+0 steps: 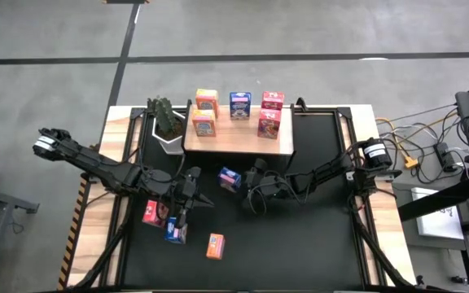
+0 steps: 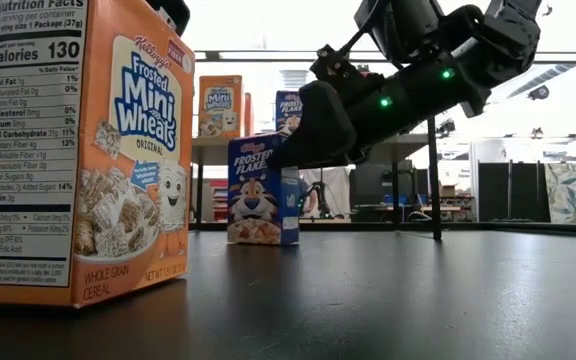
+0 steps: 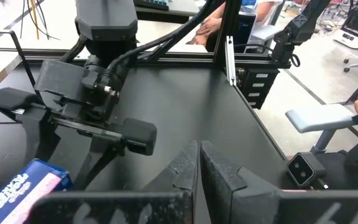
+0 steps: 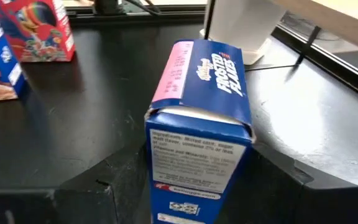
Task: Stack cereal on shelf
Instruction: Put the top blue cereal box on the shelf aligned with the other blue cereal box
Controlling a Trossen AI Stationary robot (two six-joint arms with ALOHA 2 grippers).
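Observation:
The wooden shelf (image 1: 238,137) at the back of the black mat carries two orange, one blue and two pink-red cereal boxes. A blue cereal box (image 1: 230,178) (image 4: 197,124) (image 2: 263,190) stands upright on the mat in front of the shelf. My right gripper (image 1: 239,181) (image 2: 313,130) is open, reaching in from the table's right. One finger (image 4: 98,186) stands at each broad face of that box, around its upper part. My left gripper (image 1: 195,197) (image 3: 199,168) is shut, holds nothing, and hangs above the mat to the left of that box. My right gripper has its fingers close along the blue box's two broad faces (image 4: 151,155), coming nearly level from the table's right. I cannot tell whether they touch it. The box stands on its base on the mat.
On the mat near the front left are a pink-red box (image 1: 154,213), a blue box (image 1: 175,232) and an orange box (image 1: 215,245), which looms large in the low view (image 2: 78,150). A potted plant (image 1: 167,120) stands left of the shelf.

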